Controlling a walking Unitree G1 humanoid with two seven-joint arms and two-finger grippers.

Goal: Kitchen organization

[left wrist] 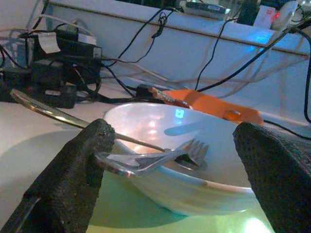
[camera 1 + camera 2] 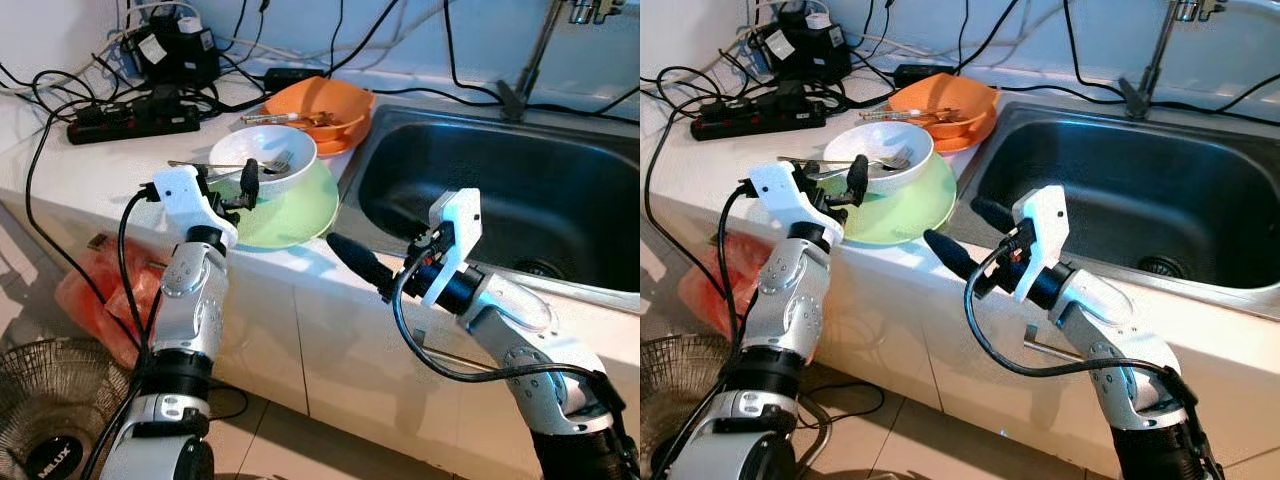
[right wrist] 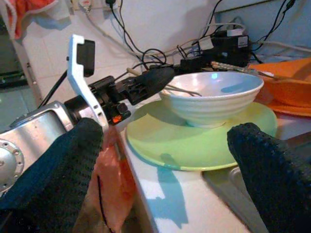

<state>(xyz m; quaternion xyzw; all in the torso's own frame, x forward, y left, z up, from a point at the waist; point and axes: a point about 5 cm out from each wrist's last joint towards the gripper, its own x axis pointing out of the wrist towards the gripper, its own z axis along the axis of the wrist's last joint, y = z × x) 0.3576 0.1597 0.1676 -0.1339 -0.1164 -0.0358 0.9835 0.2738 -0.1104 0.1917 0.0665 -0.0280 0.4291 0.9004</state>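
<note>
A white bowl [image 2: 268, 158] stands on a pale green plate [image 2: 300, 215] at the counter's front edge, just left of the sink. A metal fork [image 1: 167, 156] and a spoon handle lie across the bowl and stick out to the left. My left gripper [image 2: 238, 188] is open at the bowl's near left rim, and one finger [image 1: 80, 170] touches the cutlery handles. My right gripper [image 2: 968, 235] is open in front of the counter edge, pointing at the plate from the right, with nothing in it. Behind sits an orange dish [image 2: 322, 105] holding more cutlery.
The steel sink [image 2: 480, 185] lies to the right with a tap stem behind it. A black power strip [image 2: 130, 118] and tangled cables cover the counter's back left. Below the counter are a red-orange plastic bag [image 2: 100, 290] and a floor fan [image 2: 40, 425].
</note>
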